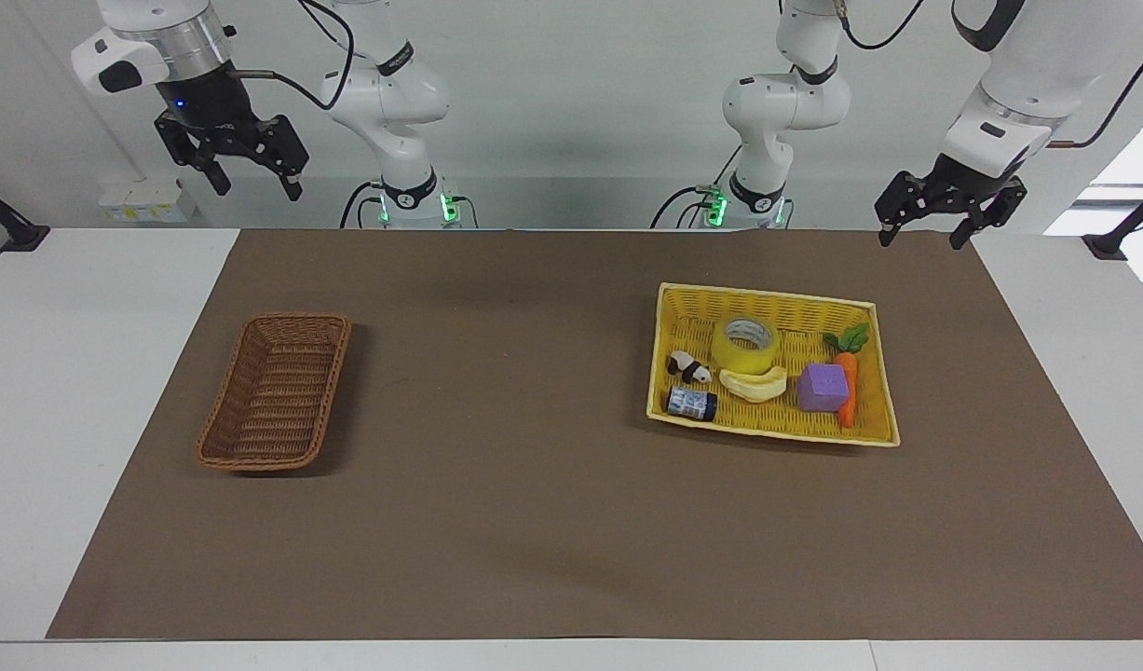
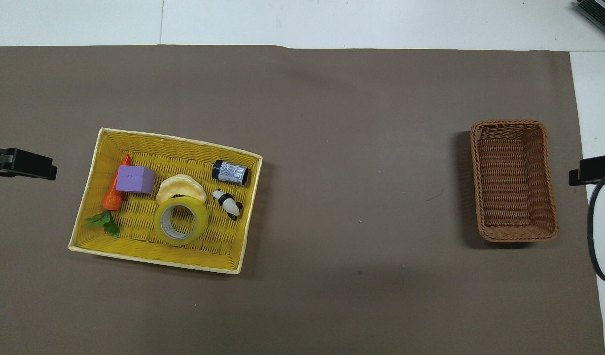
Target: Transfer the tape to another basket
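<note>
We see both sets of fingers spread, holding nothing: left gripper up by the yellow basket's end of the table, right gripper up by the brown basket. Tape sits in yellow basket, touching the banana.

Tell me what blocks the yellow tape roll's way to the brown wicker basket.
Nothing visible does. The yellow tape roll lies in the yellow woven basket, touching the pale banana. Only bare brown mat separates that basket from the brown wicker basket.

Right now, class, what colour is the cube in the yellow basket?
Purple; the cube shows best in the overhead view.
</note>
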